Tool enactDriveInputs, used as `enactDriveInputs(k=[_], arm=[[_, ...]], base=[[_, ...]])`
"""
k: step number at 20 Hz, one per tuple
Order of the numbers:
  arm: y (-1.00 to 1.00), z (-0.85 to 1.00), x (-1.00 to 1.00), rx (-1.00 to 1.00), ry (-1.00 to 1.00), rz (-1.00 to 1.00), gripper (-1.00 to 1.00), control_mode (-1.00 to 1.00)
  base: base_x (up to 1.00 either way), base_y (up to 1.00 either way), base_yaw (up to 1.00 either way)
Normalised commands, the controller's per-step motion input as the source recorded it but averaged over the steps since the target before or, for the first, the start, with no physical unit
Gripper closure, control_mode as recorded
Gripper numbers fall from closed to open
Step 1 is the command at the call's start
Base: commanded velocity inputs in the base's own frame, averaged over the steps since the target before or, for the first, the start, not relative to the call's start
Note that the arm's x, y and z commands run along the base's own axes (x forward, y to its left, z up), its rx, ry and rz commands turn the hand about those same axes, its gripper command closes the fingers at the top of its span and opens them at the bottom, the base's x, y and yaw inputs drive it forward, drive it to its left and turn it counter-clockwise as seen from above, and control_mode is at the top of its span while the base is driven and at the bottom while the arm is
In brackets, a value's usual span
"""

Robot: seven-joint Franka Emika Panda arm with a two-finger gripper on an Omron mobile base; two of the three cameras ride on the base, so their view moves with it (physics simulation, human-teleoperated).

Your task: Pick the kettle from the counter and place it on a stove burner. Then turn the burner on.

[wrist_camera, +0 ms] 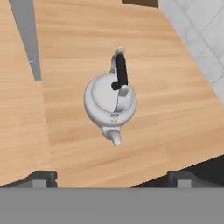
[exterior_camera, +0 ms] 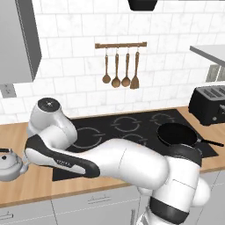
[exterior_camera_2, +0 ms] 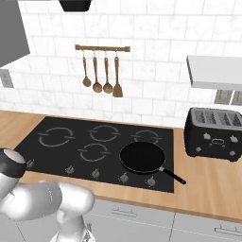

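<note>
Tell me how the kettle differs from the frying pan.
The kettle is silver-grey and rounded, with a lid and spout; the frying pan is black, shallow and open. The kettle sits on the wooden counter left of the cooktop; the pan is on the black glass. The kettle's black handle arches over its top; the pan's sticks out sideways. Both stand upright, ungripped.

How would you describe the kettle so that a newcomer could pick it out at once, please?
Start at the black cooktop set in the wooden counter. Go to the bare wood off its left end, where the kettle stands alone. It is squat, silver-grey metal with a black arched handle, unlike the black frying pan on the cooktop.
</note>
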Motion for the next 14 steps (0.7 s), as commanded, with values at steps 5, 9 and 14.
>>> enactDriveInputs(k=[5,9,14], arm=[[0.9,-0.04,0.51,-0.24,0.16,0.0,-1.0,-1.0],[0.3,-0.18,0.02,-0.02,0.09,0.01,-1.0,-1.0],[0.27,-0.25,0.05,0.01,0.0,0.0,-1.0,-1.0]], base=[[0.0,0.0,0.0],[0.0,0.0,0.0],[0.0,0.0,0.0]])
